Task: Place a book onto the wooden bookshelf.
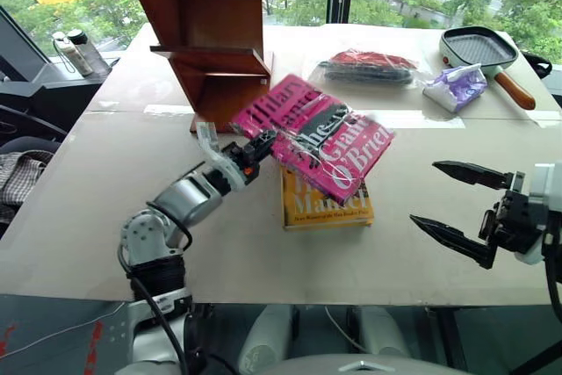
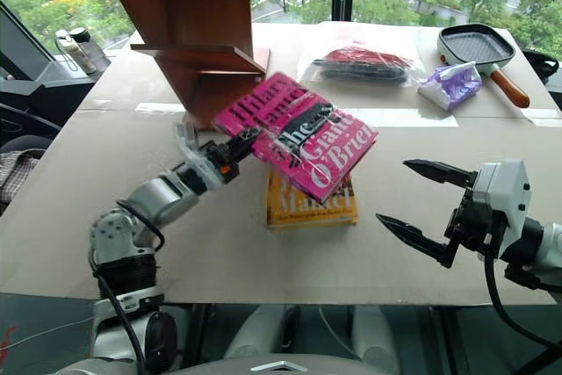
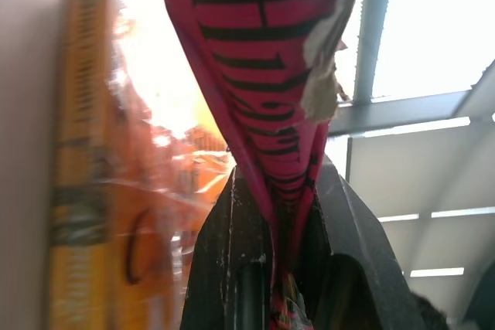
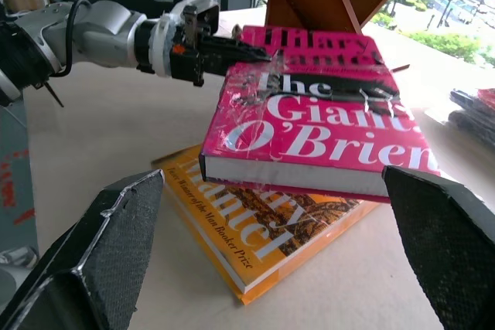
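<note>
Two books are sitting at the middle of the pale table (image 1: 105,217): a pink book (image 1: 320,136) lettered "The Giant, O'Brien" and, beneath it, a yellow-orange book (image 1: 327,204) lying flat. The left gripper (image 1: 263,142) is clamping the pink book by its spine, its two black fingers (image 3: 232,268) pressing shut on either side of the glossy cover, as the left wrist view is showing. That held edge is sitting higher than the rest, so the book is tilting, while its far corner is overhanging the yellow-orange book; whether the two are touching there I cannot tell. The plastic wrap on the pink cover is catching the light and looking torn near the grip.

The wooden bookshelf is standing on the table just behind the left gripper, its slanted reddish-brown side panels rising out of view, with one flat shelf showing above the base.

The right gripper (image 1: 455,204) is hovering over the table's near right side, well apart from the books, its fingers spreading wide and gripping nothing.

Farther back, near the window, a clear bag of red and dark items (image 1: 369,66), a purple-and-white pouch (image 1: 457,87) and a black grill pan (image 1: 479,46) with a wooden handle are lying on the table.
</note>
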Controlling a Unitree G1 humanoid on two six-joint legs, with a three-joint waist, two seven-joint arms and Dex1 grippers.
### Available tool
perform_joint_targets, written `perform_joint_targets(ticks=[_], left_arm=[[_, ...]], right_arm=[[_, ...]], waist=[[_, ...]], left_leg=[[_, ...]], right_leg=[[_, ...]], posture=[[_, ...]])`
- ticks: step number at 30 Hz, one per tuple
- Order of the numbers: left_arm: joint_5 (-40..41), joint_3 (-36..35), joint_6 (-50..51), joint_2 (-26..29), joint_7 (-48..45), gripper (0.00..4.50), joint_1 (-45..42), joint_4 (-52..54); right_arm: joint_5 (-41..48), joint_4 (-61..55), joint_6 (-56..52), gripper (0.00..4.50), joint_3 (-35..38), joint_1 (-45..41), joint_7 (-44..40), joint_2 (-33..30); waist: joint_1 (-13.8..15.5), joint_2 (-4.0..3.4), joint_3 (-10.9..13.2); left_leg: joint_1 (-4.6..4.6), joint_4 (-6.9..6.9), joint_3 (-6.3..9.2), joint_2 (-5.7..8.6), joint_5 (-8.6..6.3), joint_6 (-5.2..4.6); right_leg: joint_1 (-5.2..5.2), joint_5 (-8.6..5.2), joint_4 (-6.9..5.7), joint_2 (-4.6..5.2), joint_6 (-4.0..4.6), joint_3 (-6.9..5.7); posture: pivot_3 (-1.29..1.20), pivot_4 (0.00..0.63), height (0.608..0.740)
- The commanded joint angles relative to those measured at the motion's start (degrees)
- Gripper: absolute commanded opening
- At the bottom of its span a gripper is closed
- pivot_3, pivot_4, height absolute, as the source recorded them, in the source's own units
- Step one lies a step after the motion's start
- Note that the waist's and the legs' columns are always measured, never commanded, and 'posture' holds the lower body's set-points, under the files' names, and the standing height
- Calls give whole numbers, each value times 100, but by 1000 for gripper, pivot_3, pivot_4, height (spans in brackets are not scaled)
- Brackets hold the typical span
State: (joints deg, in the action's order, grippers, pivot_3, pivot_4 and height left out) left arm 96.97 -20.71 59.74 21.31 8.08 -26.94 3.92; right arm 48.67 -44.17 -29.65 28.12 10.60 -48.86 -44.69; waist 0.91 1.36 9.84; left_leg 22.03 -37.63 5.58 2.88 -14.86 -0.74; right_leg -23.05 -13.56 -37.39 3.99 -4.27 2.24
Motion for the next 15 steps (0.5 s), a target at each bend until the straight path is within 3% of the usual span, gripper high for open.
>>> perform_joint_targets(ticks=[1, 2, 5, 8, 11, 15], left_arm=[[-29, 433, 443, 810, -839, 39, -946, 1007], [-307, 526, 448, 1122, -1208, 39, -1308, 1156], [-2124, 926, -364, 2143, -2746, 39, -2217, 1506], [-4649, 1707, -2142, 3235, -4089, 39, -2749, 1505], [-6960, 2641, -3701, 4141, -4997, 39, -3504, 848], [-9323, 3635, -5586, 4973, -6175, 39, -4283, -559]], right_arm=[[203, 76, 194, 4500, 331, -180, -83, -112], [306, 124, 178, 4500, 368, -266, -76, -139], [696, 297, 97, 4500, 475, -665, 127, -168], [975, 528, 70, 4500, 660, -1012, 258, -232], [1057, 908, 130, 4500, 777, -1234, 161, -275], [896, 1209, 238, 4500, 510, -1510, 29, -260]], waist=[[6, 3, 4], [2, 3, 4], [-53, -1, 8], [-134, -16, 8], [-149, -9, 16], [-158, -9, 19]], left_leg=[[0, 0, 1, 3, 0, 0], [5, 0, 3, 5, 1, 1], [2, 14, -6, 9, 3, 4], [-13, 44, -37, 1, 3, 5], [3, 55, -51, -6, 3, 6], [21, 60, -53, -8, -1, -1]], right_leg=[[1, 0, 3, 0, 0, -2], [1, 0, 4, -1, 0, -6], [3, 0, 29, -3, -1, -3], [3, -1, 45, -13, 2, 21], [-7, -2, 59, -25, 5, 12], [-20, -2, 76, -19, 2, 15]], posture=[[0, 150, 740], [0, 150, 740], [0, 150, 740], [0, 150, 740], [0, 150, 740], [0, 150, 740]])
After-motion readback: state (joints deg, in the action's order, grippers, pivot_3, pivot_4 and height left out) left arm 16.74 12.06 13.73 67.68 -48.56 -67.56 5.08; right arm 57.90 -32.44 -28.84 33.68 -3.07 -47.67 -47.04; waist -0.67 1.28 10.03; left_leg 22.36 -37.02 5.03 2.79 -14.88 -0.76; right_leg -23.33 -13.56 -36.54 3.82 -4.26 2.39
